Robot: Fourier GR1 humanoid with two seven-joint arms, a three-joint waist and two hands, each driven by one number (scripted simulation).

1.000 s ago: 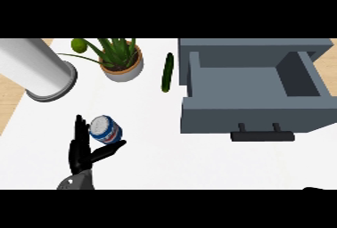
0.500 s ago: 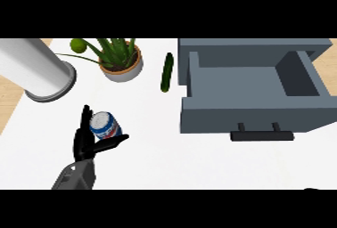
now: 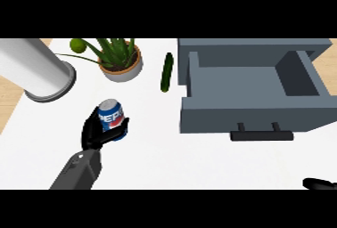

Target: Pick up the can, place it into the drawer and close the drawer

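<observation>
A blue can (image 3: pixel 111 118) with a silver top and white lettering stands in the grasp of my left hand (image 3: pixel 94 135), whose fingers and thumb curl round its lower part at the left of the white counter. The grey drawer (image 3: pixel 253 91) is pulled open at the right, its inside bare, with a dark handle (image 3: pixel 261 135) on its front. Only a dark tip of my right hand (image 3: pixel 320 183) shows at the lower right edge, too little to tell its fingers.
A potted green plant (image 3: pixel 119 62) stands at the back, a cucumber (image 3: pixel 166 78) lies between it and the drawer, and a large white cylinder (image 3: pixel 33 72) fills the back left. The counter's left edge (image 3: pixel 9 116) runs well away from the can.
My left hand has closed round the can and carried it up and to the right, towards the drawer. The forearm has followed into view.
</observation>
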